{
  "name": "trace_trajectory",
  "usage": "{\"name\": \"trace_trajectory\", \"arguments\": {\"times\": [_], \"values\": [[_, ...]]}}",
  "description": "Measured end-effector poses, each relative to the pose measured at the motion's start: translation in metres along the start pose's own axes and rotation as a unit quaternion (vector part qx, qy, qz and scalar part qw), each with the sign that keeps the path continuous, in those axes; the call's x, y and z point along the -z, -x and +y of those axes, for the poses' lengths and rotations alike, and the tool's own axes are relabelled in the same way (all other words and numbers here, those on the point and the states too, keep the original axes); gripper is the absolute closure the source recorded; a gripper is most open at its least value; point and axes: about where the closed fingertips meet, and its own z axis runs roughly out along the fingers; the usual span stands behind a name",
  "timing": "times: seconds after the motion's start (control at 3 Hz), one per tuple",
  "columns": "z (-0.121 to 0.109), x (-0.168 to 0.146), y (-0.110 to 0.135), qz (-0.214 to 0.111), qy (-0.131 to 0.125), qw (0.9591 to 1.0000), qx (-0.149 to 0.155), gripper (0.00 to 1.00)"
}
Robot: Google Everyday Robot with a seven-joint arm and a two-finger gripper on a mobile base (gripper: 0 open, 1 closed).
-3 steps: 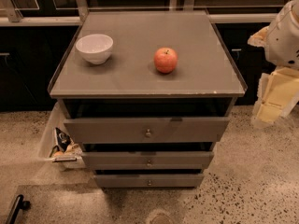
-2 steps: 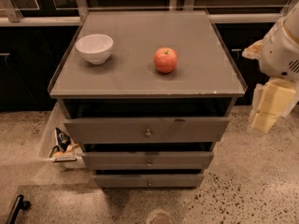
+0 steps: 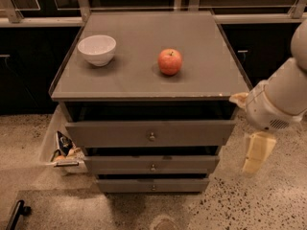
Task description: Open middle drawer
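In the camera view we see the cabinet [image 3: 201, 75] with three drawers stacked at its front. The middle drawer [image 3: 120, 164] lies between the tall top drawer [image 3: 110, 133] and the thin bottom drawer [image 3: 124, 185], with its small knob [image 3: 152, 167] at centre and a dark gap above its front. The gripper [image 3: 256, 153] hangs off the cabinet's right side (apart from every drawer), near middle-drawer height; we cannot tell whether it is spread or closed. On top sit a white bowl [image 3: 97, 49] and a red apple [image 3: 170, 62], well apart.
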Motion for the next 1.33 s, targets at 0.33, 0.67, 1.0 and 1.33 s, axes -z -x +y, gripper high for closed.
{"name": "trace_trajectory", "arguments": {"times": [0.33, 0.67, 1.0, 1.33], "values": [[0.008, -0.05, -0.013, -0.012, 0.008, 0.9995, 0.028, 0.0], [0.009, -0.127, -0.027, -0.032, 0.02, 0.9975, 0.059, 0.0], [0.009, -0.127, -0.027, -0.032, 0.02, 0.9975, 0.059, 0.0], [0.015, -0.153, -0.028, -0.038, 0.025, 0.9974, 0.056, 0.0]]}}
